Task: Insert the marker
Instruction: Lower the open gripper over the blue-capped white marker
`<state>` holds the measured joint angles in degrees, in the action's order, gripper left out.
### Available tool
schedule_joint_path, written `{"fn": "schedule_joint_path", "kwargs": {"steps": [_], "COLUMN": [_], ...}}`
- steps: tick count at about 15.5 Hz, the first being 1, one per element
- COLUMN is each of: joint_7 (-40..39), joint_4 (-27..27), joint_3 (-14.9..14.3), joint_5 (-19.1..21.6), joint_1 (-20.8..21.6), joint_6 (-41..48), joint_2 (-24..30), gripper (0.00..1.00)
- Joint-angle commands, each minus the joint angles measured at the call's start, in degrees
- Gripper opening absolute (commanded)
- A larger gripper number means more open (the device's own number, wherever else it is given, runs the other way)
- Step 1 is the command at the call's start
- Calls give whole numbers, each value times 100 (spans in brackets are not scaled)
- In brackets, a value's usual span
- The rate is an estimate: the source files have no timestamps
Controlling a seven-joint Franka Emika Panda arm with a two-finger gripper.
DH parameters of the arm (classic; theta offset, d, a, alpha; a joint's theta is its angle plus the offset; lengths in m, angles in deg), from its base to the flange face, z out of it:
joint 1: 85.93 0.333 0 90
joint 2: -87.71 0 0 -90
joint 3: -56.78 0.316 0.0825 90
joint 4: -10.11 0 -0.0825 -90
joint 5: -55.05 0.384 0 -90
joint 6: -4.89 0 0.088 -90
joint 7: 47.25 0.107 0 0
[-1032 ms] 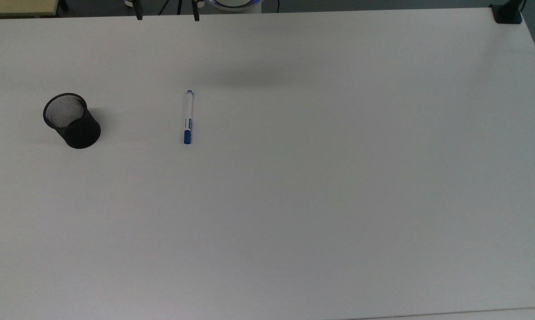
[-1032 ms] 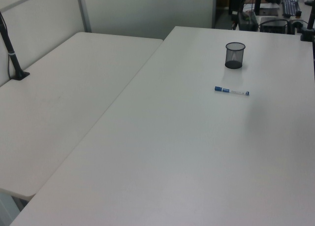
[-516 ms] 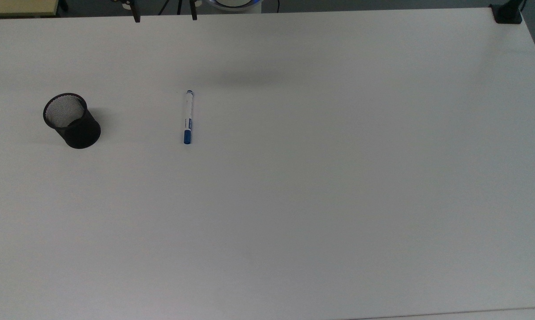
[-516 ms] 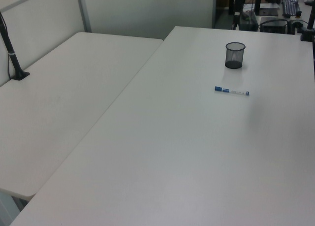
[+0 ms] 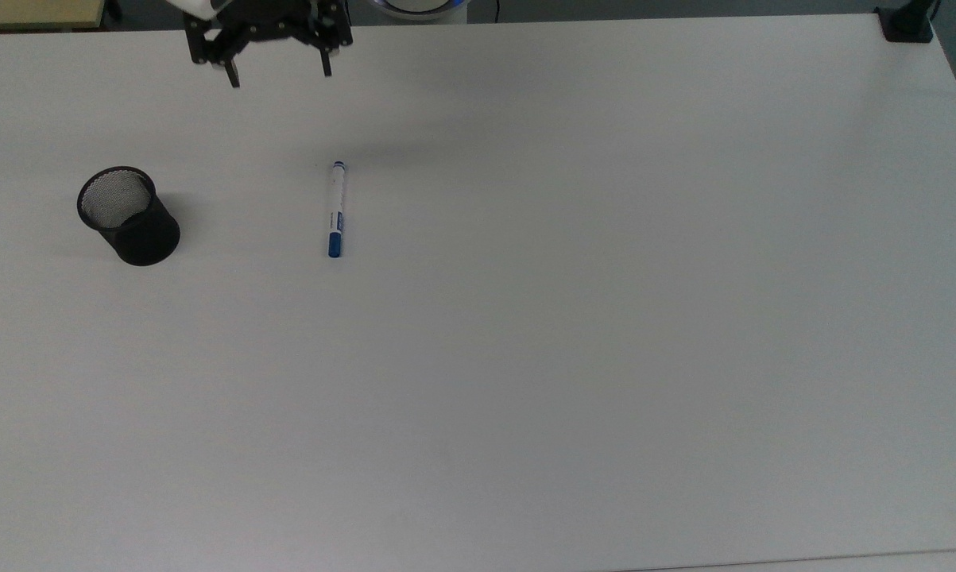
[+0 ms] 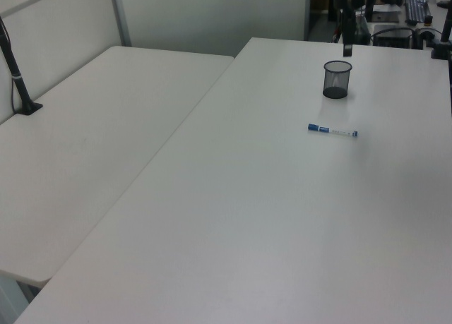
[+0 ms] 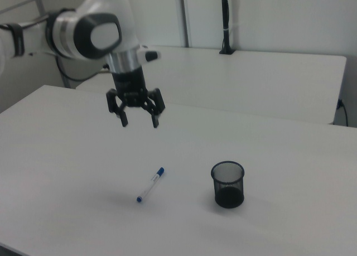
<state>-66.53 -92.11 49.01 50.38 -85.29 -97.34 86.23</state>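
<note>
I see the marker [image 5: 335, 210] lying flat, cap toward the top view's bottom; my gripper [image 5: 277, 77] hovers spread wide, empty.

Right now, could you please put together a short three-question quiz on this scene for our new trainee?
1. True or false: the marker already stands inside the black mesh cup.
2. The gripper is: A) shut on the marker, B) open above the table, C) inside the cup.
3. Fill in: in the right view, the marker lies to the ____ of the cup.

Key:
1. False; it lies flat on the table, apart from the cup.
2. B.
3. Left.
</note>
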Motion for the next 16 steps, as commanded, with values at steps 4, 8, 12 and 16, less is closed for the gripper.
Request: {"fn": "schedule_joint_path", "kwargs": {"steps": [4, 8, 12, 16], "joint_7": [926, 996, 1558, 1822], "joint_4": [-1249, -1266, -1257, -1249], "joint_3": [13, 30, 65, 144], "joint_5": [-130, -130, -51, -25], "joint_1": [-38, -126, -117, -100], "joint_6": [-2125, -2740, -3311, -3541], "joint_2": [-431, -967, -1381, -1583], "gripper": [100, 100, 100, 91]}}
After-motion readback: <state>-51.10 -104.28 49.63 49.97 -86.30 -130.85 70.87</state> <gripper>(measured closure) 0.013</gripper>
